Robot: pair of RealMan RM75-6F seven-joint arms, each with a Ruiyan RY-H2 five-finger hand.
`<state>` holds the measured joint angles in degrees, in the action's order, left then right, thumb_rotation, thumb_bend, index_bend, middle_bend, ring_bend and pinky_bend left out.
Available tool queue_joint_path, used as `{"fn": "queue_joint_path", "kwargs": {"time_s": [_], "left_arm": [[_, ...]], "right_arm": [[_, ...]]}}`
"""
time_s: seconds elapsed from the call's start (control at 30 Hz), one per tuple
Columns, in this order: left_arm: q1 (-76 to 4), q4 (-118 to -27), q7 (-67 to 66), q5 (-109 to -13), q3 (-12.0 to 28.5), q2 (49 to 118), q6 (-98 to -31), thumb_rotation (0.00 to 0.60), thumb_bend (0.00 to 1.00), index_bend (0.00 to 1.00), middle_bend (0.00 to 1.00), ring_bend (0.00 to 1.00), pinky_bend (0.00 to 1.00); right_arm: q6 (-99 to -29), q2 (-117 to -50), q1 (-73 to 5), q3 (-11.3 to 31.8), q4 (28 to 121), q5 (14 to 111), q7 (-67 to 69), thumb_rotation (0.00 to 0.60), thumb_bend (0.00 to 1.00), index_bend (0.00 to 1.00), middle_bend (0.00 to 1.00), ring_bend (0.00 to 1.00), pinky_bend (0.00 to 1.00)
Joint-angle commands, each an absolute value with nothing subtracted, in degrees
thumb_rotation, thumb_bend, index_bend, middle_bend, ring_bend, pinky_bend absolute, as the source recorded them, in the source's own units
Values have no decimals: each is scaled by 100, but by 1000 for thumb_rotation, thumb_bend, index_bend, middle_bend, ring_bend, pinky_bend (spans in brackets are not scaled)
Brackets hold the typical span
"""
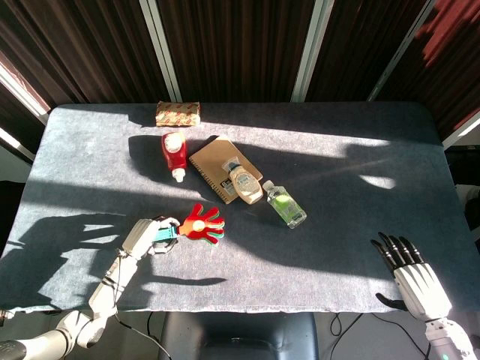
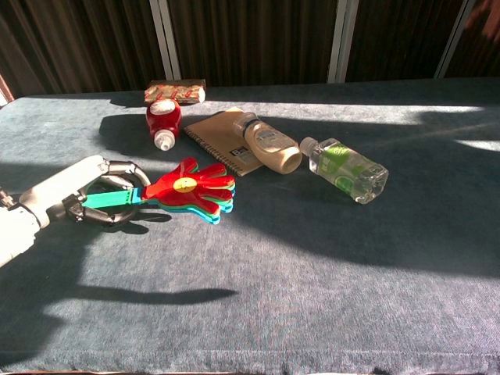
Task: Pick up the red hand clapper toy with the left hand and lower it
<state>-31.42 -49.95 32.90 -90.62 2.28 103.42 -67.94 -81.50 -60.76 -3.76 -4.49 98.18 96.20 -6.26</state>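
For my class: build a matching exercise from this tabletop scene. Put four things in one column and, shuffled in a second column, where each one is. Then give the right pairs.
Things:
1. red hand clapper toy
2. beige bottle
3. red ketchup bottle
4. right hand

Places:
A. lying on the brown notebook
B. near the table's front right corner, holding nothing
C. held by its green handle in the left hand
D. just in front of the snack packet

Pairs: 1-C, 2-A, 3-D, 4-B

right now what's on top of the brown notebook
A beige squeeze bottle lies on its side across the spiral notebook, covering its right part. Whatever is printed beneath the bottle is hidden; a small dark label shows beside it.
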Motion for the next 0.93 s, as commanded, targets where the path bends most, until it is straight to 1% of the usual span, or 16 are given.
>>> {"fn": "queue_joint_path", "kwargs": {"time_s": [0.03, 0.07, 0.1, 0.17, 0.27, 0.33, 0.4, 0.47, 0.53, 0.6, 0.63, 0.73, 0.83, 0.93], "left_arm": [[-3211, -4581, 2828, -9356, -71, 10316, -6822, 600, 467, 215, 145, 0, 1], [-3199, -4585, 2713, -9343, -73, 10293, -6826, 600, 466, 194, 122, 0, 0], [-3178, -4635, 2525, -9301, -73, 10247, -6792, 600, 460, 149, 72, 0, 0], [-3146, -4811, 2313, -9213, -68, 10148, -6700, 600, 448, 82, 12, 0, 0], [-3067, -5185, 2040, -9103, -52, 9942, -6695, 600, 445, 59, 0, 0, 0], [-2950, -5497, 1818, -9115, -56, 9727, -6929, 600, 441, 63, 0, 0, 0], [-2787, -5895, 1485, -9144, -63, 9418, -7259, 600, 438, 72, 0, 0, 0], [-2597, -6367, 1049, -9062, -51, 9069, -7484, 600, 456, 85, 0, 0, 0], [-2284, -7045, 470, -9017, -94, 8627, -7890, 600, 478, 87, 0, 0, 0], [-1875, -7643, -67, -9076, -203, 8266, -8497, 600, 481, 75, 0, 0, 0], [-1580, -7975, -354, -9163, -315, 8091, -8923, 600, 481, 66, 0, 0, 0], [-928, -8333, -578, -9312, -524, 7896, -9816, 600, 470, 45, 0, 0, 0], [-766, -8421, -555, -9395, -577, 7674, -9970, 600, 465, 26, 0, 0, 0], [-730, -8432, -381, -9376, -451, 7593, -10029, 600, 464, 20, 0, 0, 0]], "right_arm": [[-8143, -6075, -376, -455, 9818, 9622, -639, 600, 161, 0, 0, 0, 0], [-8144, -6073, -375, -455, 9820, 9620, -648, 600, 161, 0, 0, 0, 0], [-8148, -6075, -372, -452, 9824, 9617, -657, 600, 161, 0, 0, 0, 0], [-8153, -6077, -369, -452, 9831, 9616, -664, 600, 161, 0, 0, 0, 0], [-8168, -6070, -363, -458, 9838, 9631, -660, 600, 161, 0, 0, 0, 0], [-8202, -6063, -352, -456, 9837, 9647, -645, 600, 161, 0, 0, 0, 0], [-8228, -6057, -343, -453, 9833, 9654, -633, 600, 161, 0, 0, 0, 0], [-8229, -6055, -340, -452, 9836, 9646, -636, 600, 161, 0, 0, 0, 0], [-8237, -6051, -335, -455, 9842, 9654, -642, 600, 160, 0, 0, 0, 0], [-8271, -6062, -324, -446, 9837, 9664, -663, 600, 161, 0, 0, 0, 0], [-8296, -6078, -314, -435, 9830, 9662, -687, 600, 161, 0, 0, 0, 0], [-8325, -6138, -296, -389, 9809, 9599, -780, 600, 161, 0, 0, 0, 0], [-8352, -6205, -286, -336, 9786, 9539, -885, 600, 160, 0, 0, 0, 0], [-8375, -6244, -271, -335, 9776, 9548, -945, 600, 161, 0, 0, 0, 0]]}}
